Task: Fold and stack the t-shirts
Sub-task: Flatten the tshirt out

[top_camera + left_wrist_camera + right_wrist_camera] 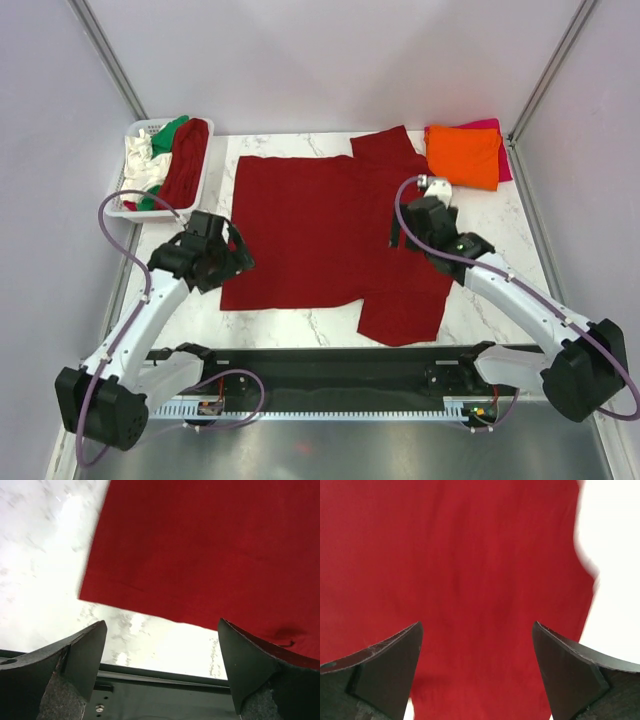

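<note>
A dark red t-shirt [320,230] lies spread flat in the middle of the marble table [500,230], with one sleeve toward the back and one toward the front right. My left gripper [237,256] hovers open at its left hem. In the left wrist view the gripper [161,625] holds nothing, and the red cloth [200,555] lies just beyond the fingertips. My right gripper [403,236] hangs open over the shirt's right side, and between its fingers [477,625] only red fabric [470,555] shows below. A folded orange t-shirt [463,155] rests on a folded magenta-pink one [494,125] at the back right.
A white lattice basket [128,207] at the back left holds white [138,155], green [168,130] and dark red [185,160] t-shirts in a heap. A black rail [330,365] runs along the table's near edge. Grey walls close in on both sides.
</note>
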You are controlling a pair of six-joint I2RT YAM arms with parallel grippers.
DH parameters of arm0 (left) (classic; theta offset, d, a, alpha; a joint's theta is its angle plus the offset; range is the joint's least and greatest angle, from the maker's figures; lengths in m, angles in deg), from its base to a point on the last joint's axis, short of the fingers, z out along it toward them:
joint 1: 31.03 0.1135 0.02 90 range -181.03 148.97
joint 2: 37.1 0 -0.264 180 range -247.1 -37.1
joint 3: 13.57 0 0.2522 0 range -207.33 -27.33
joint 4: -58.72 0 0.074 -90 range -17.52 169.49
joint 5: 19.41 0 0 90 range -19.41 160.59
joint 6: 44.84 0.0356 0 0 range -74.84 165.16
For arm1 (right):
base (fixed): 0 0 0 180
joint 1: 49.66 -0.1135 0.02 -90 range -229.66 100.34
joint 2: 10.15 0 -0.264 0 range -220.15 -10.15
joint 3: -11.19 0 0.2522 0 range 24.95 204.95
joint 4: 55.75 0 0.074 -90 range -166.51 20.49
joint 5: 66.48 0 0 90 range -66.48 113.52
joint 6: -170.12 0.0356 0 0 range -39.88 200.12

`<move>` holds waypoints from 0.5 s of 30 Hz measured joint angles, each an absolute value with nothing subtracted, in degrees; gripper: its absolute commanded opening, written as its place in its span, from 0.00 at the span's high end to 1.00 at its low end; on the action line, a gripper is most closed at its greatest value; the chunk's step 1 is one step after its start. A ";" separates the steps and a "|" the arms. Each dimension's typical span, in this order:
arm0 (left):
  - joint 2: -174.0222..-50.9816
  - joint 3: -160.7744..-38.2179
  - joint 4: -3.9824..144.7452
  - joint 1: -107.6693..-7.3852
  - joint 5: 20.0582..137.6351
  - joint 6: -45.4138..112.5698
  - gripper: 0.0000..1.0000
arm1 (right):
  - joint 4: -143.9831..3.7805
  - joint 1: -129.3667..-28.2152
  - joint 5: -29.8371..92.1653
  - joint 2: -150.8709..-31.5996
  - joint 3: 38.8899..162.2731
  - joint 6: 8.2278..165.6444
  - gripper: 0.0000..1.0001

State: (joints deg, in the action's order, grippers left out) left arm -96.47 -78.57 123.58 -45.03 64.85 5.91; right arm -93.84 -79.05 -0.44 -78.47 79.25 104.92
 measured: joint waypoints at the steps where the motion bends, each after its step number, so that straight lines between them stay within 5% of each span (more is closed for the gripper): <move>1: -94.98 -76.98 123.68 -46.78 64.37 3.62 0.00 | -94.89 -80.23 0.15 -77.77 76.91 106.32 0.02; 5: -93.76 -72.65 122.94 -53.94 61.77 -3.73 0.00 | -98.28 -86.22 3.38 -75.67 68.32 111.87 0.02; 15: -101.72 -66.81 123.07 -54.23 59.86 -8.84 0.00 | -100.49 -87.33 6.14 -69.40 65.18 114.14 0.02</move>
State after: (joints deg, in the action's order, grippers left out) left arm -101.72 -66.81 123.07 -54.23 59.86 -8.84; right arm -100.49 -87.33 6.14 -69.40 65.18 114.14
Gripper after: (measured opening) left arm 0.996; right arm 0.979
